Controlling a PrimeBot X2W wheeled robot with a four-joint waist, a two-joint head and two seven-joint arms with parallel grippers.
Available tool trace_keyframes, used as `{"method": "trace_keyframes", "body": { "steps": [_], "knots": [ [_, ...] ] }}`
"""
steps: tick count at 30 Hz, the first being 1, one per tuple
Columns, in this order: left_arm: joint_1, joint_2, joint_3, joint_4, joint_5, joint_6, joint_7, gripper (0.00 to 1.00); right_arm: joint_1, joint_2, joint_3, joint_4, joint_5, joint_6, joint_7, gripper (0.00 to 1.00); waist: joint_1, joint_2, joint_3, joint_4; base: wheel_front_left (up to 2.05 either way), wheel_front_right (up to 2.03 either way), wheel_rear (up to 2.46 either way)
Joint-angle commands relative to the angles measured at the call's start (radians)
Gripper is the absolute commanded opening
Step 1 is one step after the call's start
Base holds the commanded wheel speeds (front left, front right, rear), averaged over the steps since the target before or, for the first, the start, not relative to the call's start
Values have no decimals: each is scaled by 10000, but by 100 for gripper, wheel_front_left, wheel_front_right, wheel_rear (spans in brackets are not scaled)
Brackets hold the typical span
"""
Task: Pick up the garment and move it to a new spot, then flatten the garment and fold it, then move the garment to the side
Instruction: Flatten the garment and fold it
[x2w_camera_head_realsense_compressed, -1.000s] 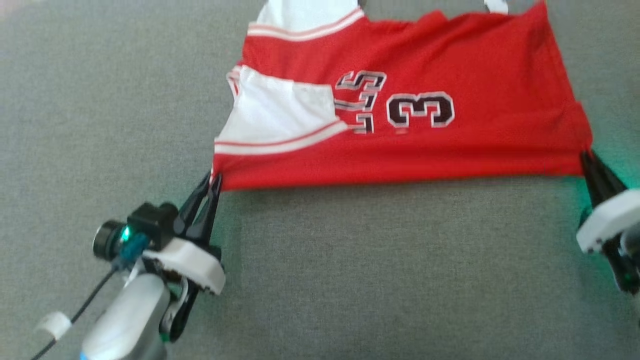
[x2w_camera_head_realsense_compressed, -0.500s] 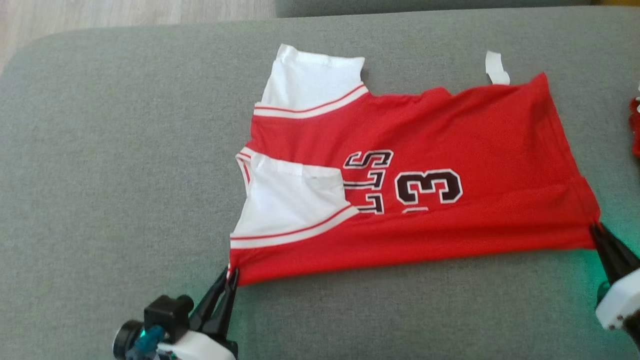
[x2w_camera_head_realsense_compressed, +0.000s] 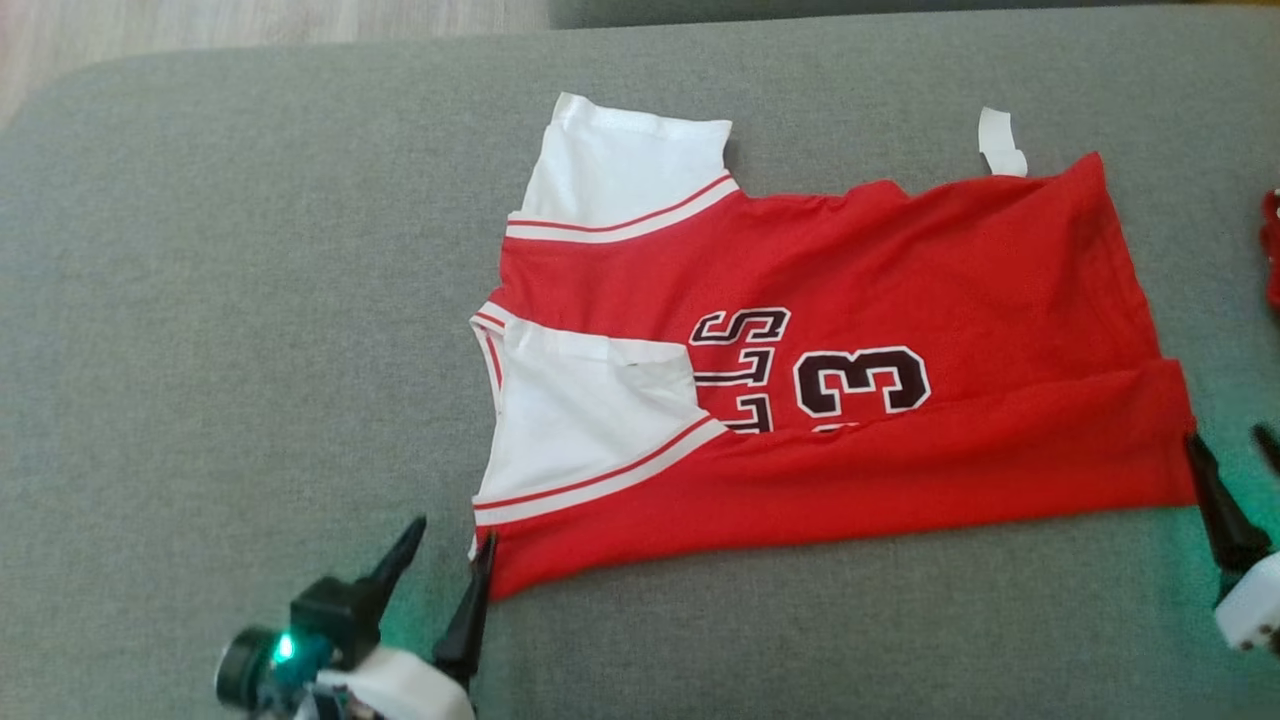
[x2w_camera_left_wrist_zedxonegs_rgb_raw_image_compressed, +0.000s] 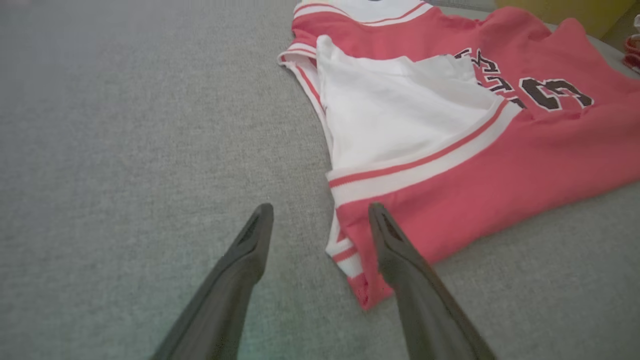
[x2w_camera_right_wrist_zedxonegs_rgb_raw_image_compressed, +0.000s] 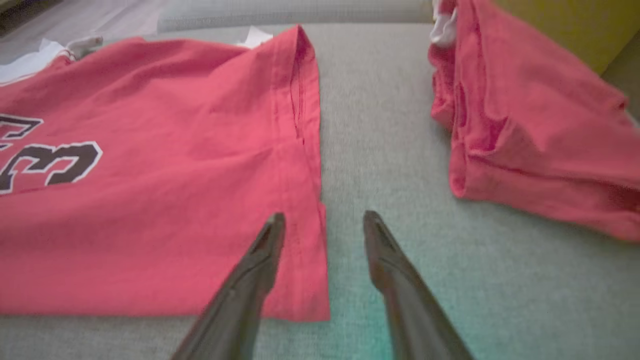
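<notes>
Red jersey (x2w_camera_head_realsense_compressed: 900, 270) (white sleeves, number 3) flat on grey cushion (x2w_camera_head_realsense_compressed: 200, 300), near edge folded.

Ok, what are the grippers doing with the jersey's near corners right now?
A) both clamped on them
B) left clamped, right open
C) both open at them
C: the left gripper and right gripper both show spread fingers, with a corner of the jersey lying loose at each.

Head view: high, facing down, whole red jersey (x2w_camera_head_realsense_compressed: 900, 270) on grey upholstery (x2w_camera_head_realsense_compressed: 200, 300).
Left wrist view: low, near, facing white sleeve (x2w_camera_left_wrist_zedxonegs_rgb_raw_image_compressed: 400, 115).
Right wrist view: low, near, facing hem (x2w_camera_right_wrist_zedxonegs_rgb_raw_image_compressed: 312, 165).
Shared: numeral 3 (x2w_camera_head_realsense_compressed: 900, 380).
</notes>
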Motion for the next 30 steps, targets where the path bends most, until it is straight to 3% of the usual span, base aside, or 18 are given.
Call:
{"method": "trace_keyframes", "body": {
  "steps": [1, 7, 12, 17, 26, 30],
  "knots": [
    [-695, 288, 466, -481, 165, 38, -27, 100, 16, -384, -186, -451, -238, -9, -292, 100, 0, -1, 126, -52, 0, 0, 0],
    [-2715, 1053, 732, -1181, 701, -435, 569, 100, -319, -266, -789, -1422, -906, -9, -770, 100, 0, -1, 835, -219, 0, 0, 0],
    [-5493, 1262, 1064, -1059, 341, -1571, 1619, 100, -678, -70, -889, -2258, -1296, -9, -487, 100, 0, -1, 1703, -429, 0, 0, 0],
    [-8335, 1103, 1074, 359, -450, -2560, 3347, 100, -1183, -4, -879, -2790, -1484, -9, -221, 100, 0, -1, 2548, -819, 0, 0, 0],
    [-11360, 1035, 142, 2478, -1464, -2937, 5825, 100, -1950, 234, -491, -2904, -1545, -9, -196, 100, 0, -1, 3819, -1710, 0, 0, 0],
    [-11996, 1396, -530, 3086, -1660, -2946, 6430, 100, -2226, 364, -261, -2645, -1521, -9, -349, 100, 0, -1, 4155, -2115, 0, 0, 0]
  ]
}}
